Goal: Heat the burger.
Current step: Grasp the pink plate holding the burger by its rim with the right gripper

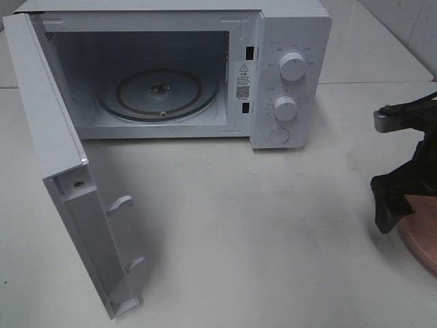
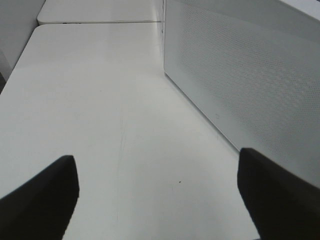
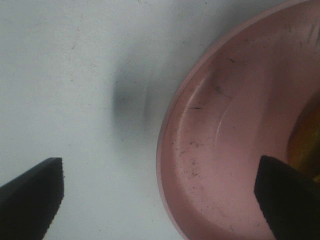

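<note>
Right gripper (image 3: 159,165): fingers spread wide with nothing between them, hanging low over the rim of the pink plate (image 3: 215,150)
Right gripper fingers (image 3: 35,190): one is over bare counter, the other over the plate's inner part
Left gripper (image 2: 156,157): fingers set apart and holding nothing, high over the counter (image 2: 100,100)
Burger (image 3: 306,140): only a yellow-orange sliver shows, on the plate close to one right finger; in the high view it cannot be seen
Pink plate, high view (image 1: 423,239): on the counter at the right edge, partly under the right gripper (image 1: 396,198)
Beside the left gripper: a white dotted panel of the microwave (image 2: 240,75); whether it is door or side wall I cannot tell
Microwave (image 1: 287,41): at the back of the counter, well apart from the plate, two round knobs (image 1: 293,66) on its front
Door (image 1: 61,178): swung fully open toward the left
Turntable (image 1: 160,92): glass, flat inside the cavity, with nothing on it
Counter (image 1: 259,225): white, with a seam near the back
</note>
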You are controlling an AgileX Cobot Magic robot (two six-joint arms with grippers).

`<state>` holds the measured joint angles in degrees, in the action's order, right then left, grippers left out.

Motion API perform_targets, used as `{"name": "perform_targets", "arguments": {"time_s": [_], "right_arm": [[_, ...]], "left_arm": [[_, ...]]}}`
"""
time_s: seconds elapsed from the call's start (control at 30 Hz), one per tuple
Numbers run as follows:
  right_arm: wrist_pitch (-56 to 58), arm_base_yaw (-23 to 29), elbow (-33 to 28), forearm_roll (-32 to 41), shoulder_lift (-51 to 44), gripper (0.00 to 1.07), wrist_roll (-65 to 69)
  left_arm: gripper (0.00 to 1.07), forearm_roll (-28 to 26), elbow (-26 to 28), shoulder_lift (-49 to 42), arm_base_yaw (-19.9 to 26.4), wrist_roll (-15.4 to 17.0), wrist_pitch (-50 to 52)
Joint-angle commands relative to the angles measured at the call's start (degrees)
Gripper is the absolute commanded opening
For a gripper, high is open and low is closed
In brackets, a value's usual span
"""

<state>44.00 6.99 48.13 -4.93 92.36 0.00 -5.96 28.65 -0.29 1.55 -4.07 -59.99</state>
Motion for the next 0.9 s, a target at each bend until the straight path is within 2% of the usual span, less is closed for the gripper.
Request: {"name": "perform_targets", "arguments": {"time_s": [0.03,0.37,0.67,0.87,0.9], "right_arm": [[-1.3,-0.3,0.1,-0.6,1.7,0.98,0.9],[-3.8,-3.6,0.1,-0.5,7.9,0.96,0.3],[-6.0,-3.6,0.1,-0.5,11.0,0.94,0.0],[-7.0,-3.6,0.1,-0.5,11.7,0.87,0.0],[-7.2,-3.6,0.1,-0.5,12.1,0.82,0.0]], "left_arm": [[0.82,0.0,-0.2,-1.4,0.1,0.1,0.5],[0.82,0.0,-0.2,-1.4,0.1,0.1,0.5],[0.82,0.0,-0.2,-1.4,0.1,0.1,0.5],[0.82,0.0,-0.2,-1.4,0.1,0.1,0.5],[0.82,0.0,-0.2,-1.4,0.1,0.1,0.5]]}}
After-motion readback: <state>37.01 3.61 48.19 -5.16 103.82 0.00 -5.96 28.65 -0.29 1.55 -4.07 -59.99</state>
